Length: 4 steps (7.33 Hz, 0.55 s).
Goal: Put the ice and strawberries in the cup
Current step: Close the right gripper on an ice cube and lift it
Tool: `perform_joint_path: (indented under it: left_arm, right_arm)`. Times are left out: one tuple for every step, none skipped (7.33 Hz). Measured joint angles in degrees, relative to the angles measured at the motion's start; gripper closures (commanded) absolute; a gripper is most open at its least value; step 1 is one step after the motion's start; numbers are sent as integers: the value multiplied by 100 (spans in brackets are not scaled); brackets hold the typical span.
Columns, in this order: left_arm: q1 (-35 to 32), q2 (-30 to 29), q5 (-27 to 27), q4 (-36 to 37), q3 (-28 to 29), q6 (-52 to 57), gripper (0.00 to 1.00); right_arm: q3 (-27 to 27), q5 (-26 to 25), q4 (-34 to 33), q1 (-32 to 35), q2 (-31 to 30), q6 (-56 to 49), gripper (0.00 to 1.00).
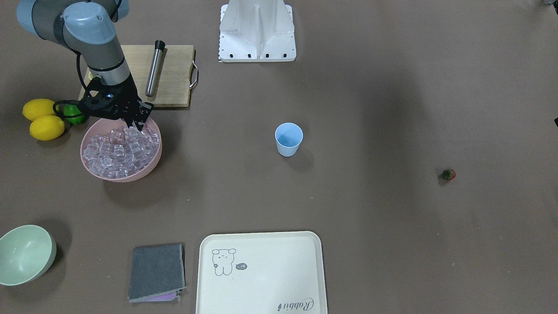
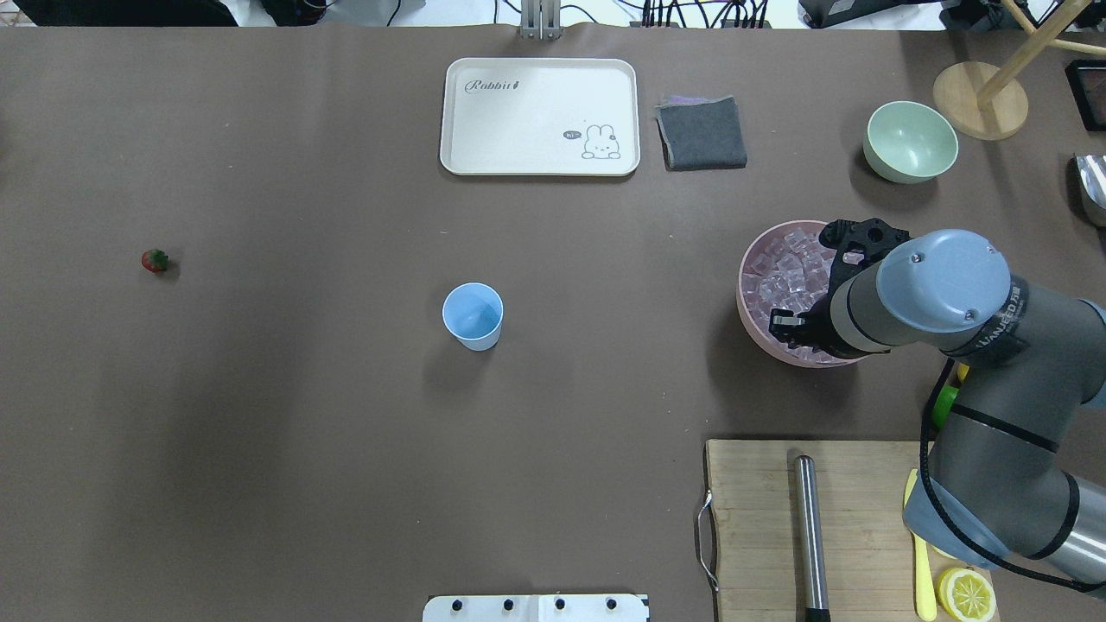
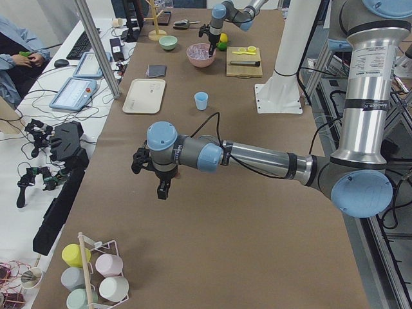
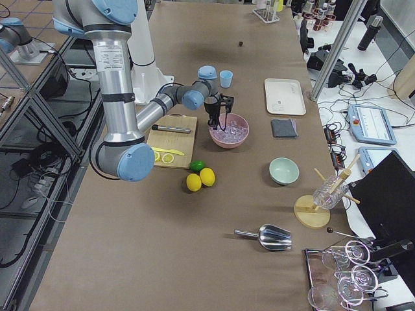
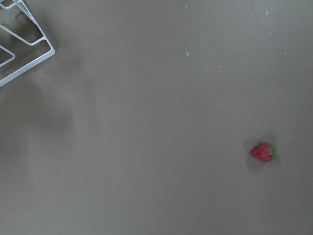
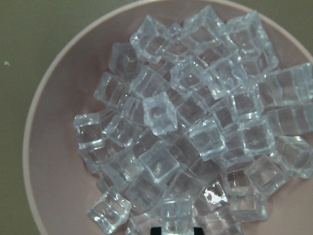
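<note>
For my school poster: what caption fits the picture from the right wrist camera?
A heap of clear ice cubes piled in a pink bowl, seen close up from above.

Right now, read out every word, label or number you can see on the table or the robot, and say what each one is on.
"Rabbit": script lettering on the cream tray, in one corner.
Speech bubble beside the rabbit drawing on that tray: too small to read.
Lettering on the right arm: blurred, not readable.
Printed label on the left arm in the exterior left view: too small to read.
</note>
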Motion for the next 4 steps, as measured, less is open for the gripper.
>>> perform_joint_path:
  left_arm:
    - [3,4,0,-1,3,0,2]
    - [4,7,0,1,6,0,2]
    - [5,8,0,3,6,0,2]
    - [5,8,0,3,7,0,2]
  right_arm:
    - [50,33,-114,103,101,-8,100]
    - [72,84,-421,214,378,-10,100]
    - [76,127,-801,295,750,-2,100]
    - [72,139,-1085,330,1100,11,100]
